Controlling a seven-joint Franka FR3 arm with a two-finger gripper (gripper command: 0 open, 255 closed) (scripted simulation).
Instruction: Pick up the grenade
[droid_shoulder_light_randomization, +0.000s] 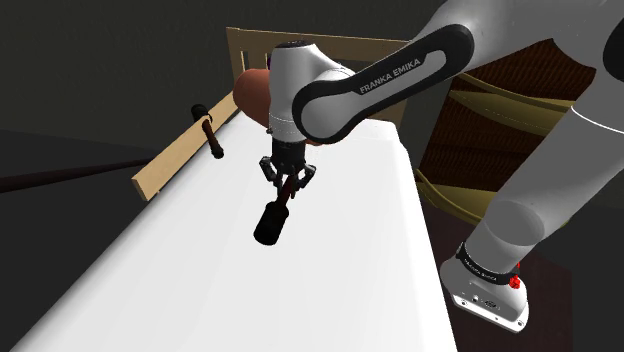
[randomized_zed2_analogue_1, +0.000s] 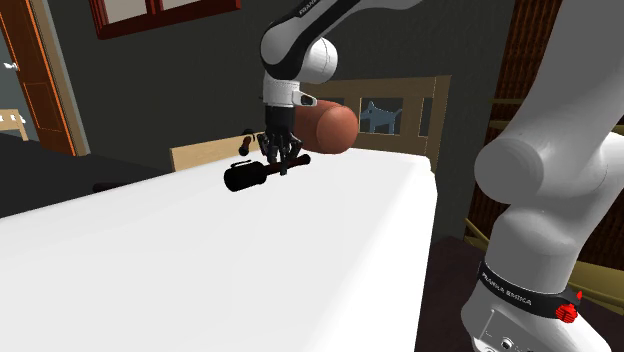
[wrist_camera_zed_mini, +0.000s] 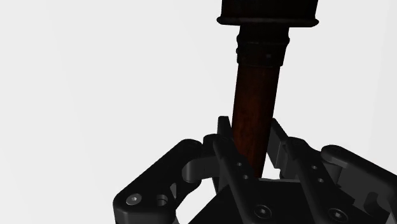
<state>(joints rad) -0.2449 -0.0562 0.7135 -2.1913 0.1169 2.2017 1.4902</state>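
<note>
A stick grenade (droid_shoulder_light_randomization: 271, 219) with a black head and a dark reddish-brown handle lies on the white bed surface (droid_shoulder_light_randomization: 200, 290). My black gripper (droid_shoulder_light_randomization: 288, 186) comes down from above and is shut on the middle of the handle, with the handle's end sticking out past the fingers. In the second exterior view the grenade (randomized_zed2_analogue_1: 247, 177) points to that view's left from the gripper (randomized_zed2_analogue_1: 282, 163). In the wrist view the handle (wrist_camera_zed_mini: 254, 95) runs out from between the two fingers, which clasp it on both sides at the gripper (wrist_camera_zed_mini: 251, 145).
A brown cylindrical bolster (droid_shoulder_light_randomization: 254, 94) lies behind the gripper against a wooden headboard (droid_shoulder_light_randomization: 345, 45). A second dark stick-shaped object (droid_shoulder_light_randomization: 207, 126) rests on the wooden side rail (droid_shoulder_light_randomization: 165, 165). The bed's edge (droid_shoulder_light_randomization: 425, 230) drops off toward my stand (droid_shoulder_light_randomization: 490, 295).
</note>
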